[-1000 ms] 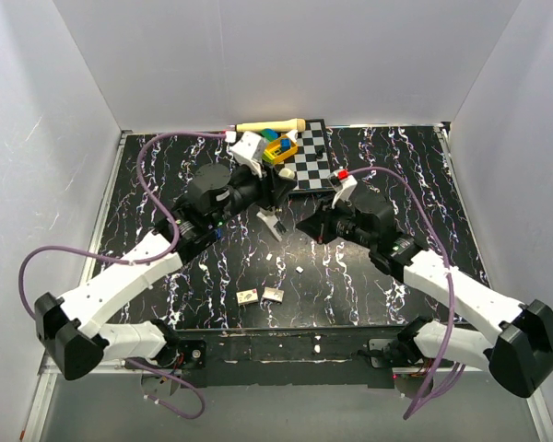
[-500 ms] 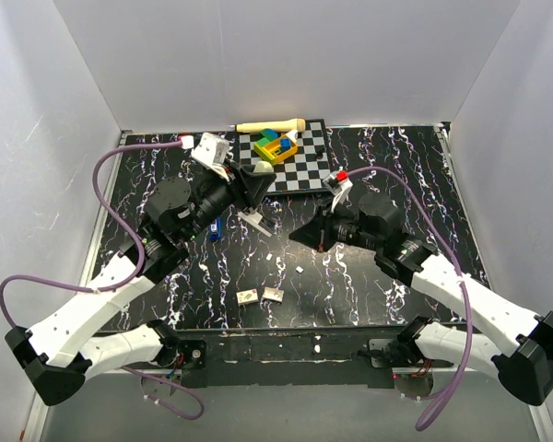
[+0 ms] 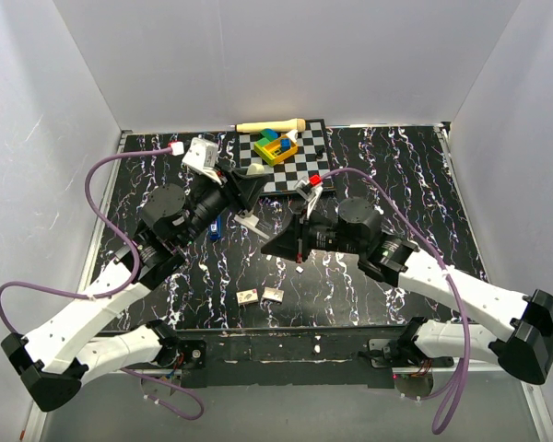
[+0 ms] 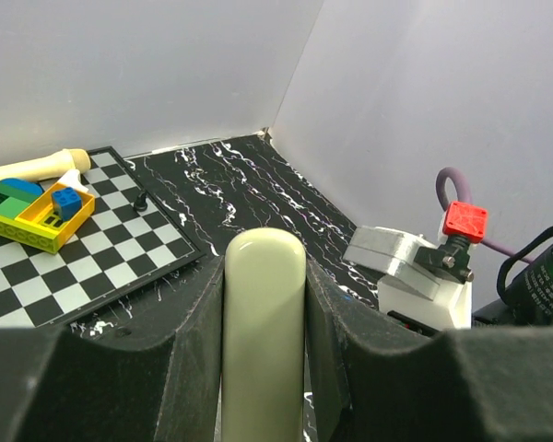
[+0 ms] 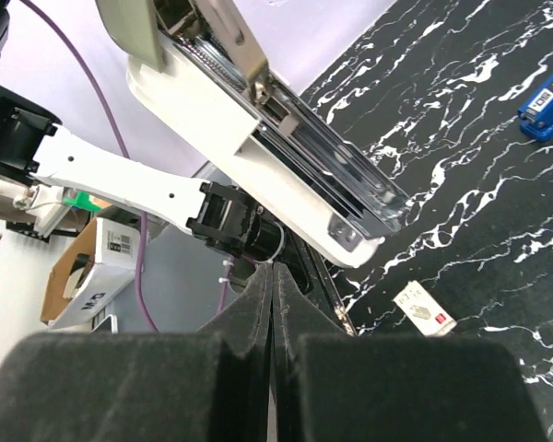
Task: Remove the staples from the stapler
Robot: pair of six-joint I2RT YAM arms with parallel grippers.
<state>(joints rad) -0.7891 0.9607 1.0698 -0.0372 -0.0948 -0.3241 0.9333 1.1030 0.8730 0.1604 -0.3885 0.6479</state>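
Observation:
A cream-white stapler (image 4: 263, 322) is clamped between my left gripper's (image 4: 263, 267) jaws, which are shut on it. It hangs opened above the table (image 3: 252, 221). In the right wrist view the cream stapler (image 5: 258, 120) shows its silvery metal magazine (image 5: 327, 161) laid bare. A small blue stapler (image 3: 215, 227) lies on the black marbled table beside the left arm, and the same blue stapler (image 5: 548, 106) appears at the right wrist view's edge. My right gripper (image 3: 267, 250) is shut with nothing seen in it, its tip (image 5: 272, 267) just below the cream stapler's front end.
A checkered board (image 3: 300, 161) at the back carries coloured toy bricks (image 3: 276, 145); a wooden pin (image 3: 270, 125) lies on its back edge. Two small staple boxes (image 3: 249, 296) (image 3: 273, 294) lie near the front edge. White walls close in three sides.
My left arm has drawn back to the left with the cream stapler. My right gripper, still shut, has moved left across the table to just under that stapler.

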